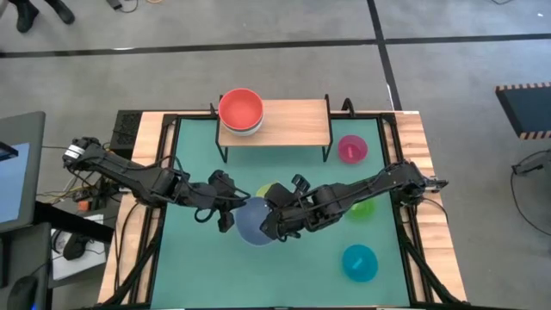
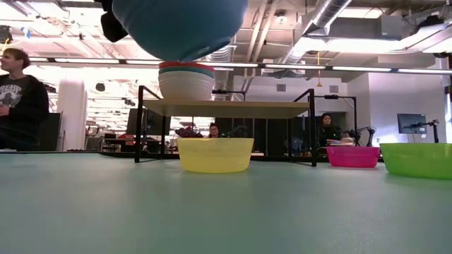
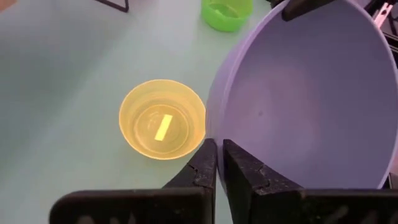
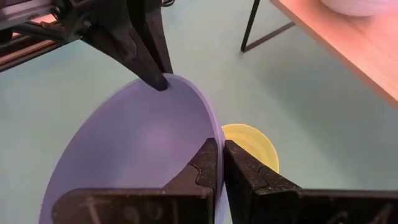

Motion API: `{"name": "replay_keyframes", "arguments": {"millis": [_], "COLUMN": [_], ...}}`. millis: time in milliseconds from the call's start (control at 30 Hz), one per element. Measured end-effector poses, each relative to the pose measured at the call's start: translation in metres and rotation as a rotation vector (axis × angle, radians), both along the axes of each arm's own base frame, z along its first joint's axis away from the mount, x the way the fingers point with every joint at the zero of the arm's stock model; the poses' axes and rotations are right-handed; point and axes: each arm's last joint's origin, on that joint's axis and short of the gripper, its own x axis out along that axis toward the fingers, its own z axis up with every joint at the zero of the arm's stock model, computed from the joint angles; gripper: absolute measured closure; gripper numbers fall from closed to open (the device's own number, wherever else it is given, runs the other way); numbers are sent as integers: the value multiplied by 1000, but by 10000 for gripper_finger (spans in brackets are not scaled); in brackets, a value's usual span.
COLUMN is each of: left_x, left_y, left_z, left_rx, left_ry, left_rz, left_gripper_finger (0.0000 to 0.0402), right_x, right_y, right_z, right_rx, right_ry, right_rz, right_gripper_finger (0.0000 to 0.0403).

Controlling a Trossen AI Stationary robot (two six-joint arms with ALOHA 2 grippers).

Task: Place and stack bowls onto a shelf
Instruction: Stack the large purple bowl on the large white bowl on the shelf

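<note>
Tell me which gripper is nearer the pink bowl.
Right. The right gripper pinches the periwinkle bowl on its side toward the pink bowl; the left gripper grips the opposite rim, farther off.

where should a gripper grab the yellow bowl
On its thin rim, from straight above: the yellow bowl sits upright and open on the table, one finger inside, one outside. Take the side away from the periwinkle bowl, which both the left gripper and right gripper hold in the air well above it.
</note>
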Motion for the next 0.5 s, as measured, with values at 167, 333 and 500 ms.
{"name": "replay_keyframes", "arguments": {"millis": [167, 333, 500], "left_x": [0, 0, -2], "left_y": [1, 6, 15], "left_z": [4, 20, 41], "left_rx": [18, 46, 72], "left_ry": [-8, -4, 1], "left_rz": [26, 71, 96], "left_gripper_finger": [401, 401, 401], "right_x": [0, -2, -19], "right_y": [0, 1, -6], "right_z": [1, 6, 35], "right_rx": [-4, 6, 0], "right_ry": [0, -18, -100], "right_rz": [12, 20, 2], "right_gripper_finger": [353, 299, 230]}}
